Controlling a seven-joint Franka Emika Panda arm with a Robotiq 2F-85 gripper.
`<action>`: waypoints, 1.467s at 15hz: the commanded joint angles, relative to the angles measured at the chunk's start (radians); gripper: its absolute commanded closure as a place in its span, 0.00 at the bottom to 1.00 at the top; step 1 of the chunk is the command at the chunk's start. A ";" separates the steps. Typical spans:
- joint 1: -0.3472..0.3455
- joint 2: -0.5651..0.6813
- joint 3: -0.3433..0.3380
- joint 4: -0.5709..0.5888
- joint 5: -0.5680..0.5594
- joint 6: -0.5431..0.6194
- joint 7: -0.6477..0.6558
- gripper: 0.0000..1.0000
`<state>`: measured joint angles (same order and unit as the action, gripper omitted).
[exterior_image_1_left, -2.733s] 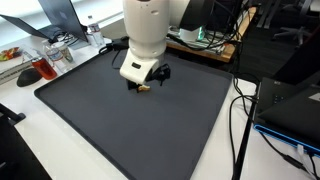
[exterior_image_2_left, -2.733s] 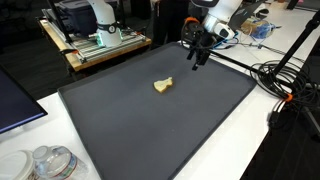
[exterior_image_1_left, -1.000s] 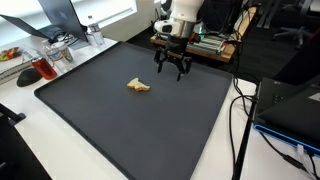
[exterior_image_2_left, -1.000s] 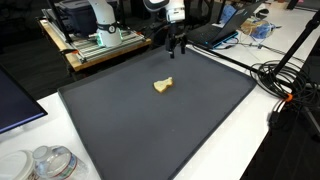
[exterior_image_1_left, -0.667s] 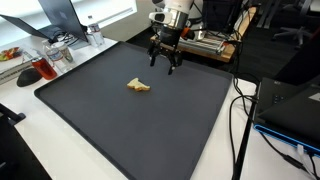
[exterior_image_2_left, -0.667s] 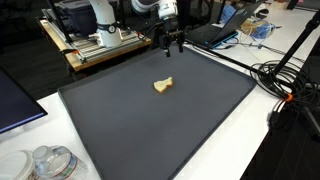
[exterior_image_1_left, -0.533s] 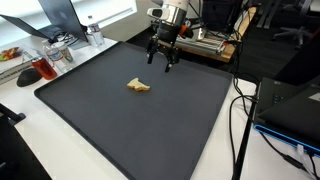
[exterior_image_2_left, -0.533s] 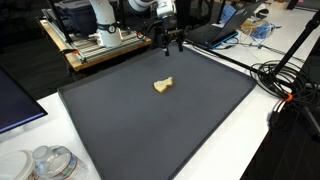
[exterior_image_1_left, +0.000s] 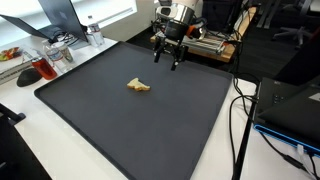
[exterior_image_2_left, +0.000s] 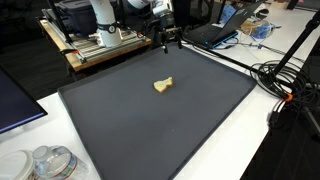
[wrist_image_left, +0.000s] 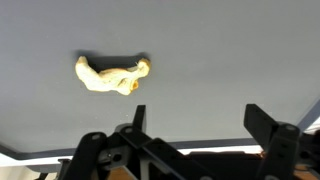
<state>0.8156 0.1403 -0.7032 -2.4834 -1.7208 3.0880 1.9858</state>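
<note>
A small yellowish crumpled object (exterior_image_1_left: 139, 86) lies on the dark grey mat (exterior_image_1_left: 130, 125), also seen in the exterior view (exterior_image_2_left: 162, 86) and in the wrist view (wrist_image_left: 112, 76). My gripper (exterior_image_1_left: 167, 60) hangs open and empty above the far edge of the mat, well apart from the object; it also shows in the exterior view (exterior_image_2_left: 168, 46). In the wrist view my two fingers (wrist_image_left: 200, 125) stand wide apart with nothing between them.
A wooden cart with equipment (exterior_image_2_left: 95, 40) stands behind the mat. Cables (exterior_image_1_left: 240, 110) run along one side. A laptop (exterior_image_1_left: 60, 20), a red cup (exterior_image_1_left: 42, 68) and clutter sit at a corner. Plastic containers (exterior_image_2_left: 45, 162) sit near the front.
My gripper has risen and moved back to the mat's far edge. The object has stayed where it lay.
</note>
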 joint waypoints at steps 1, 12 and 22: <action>0.000 -0.035 0.042 -0.018 -0.220 -0.045 0.272 0.00; -0.267 -0.102 0.441 -0.215 -0.461 -0.416 0.707 0.00; -0.723 -0.119 0.671 -0.204 -0.800 -0.400 0.762 0.00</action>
<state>0.1895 0.0446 -0.0432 -2.7066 -2.3654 2.6268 2.7131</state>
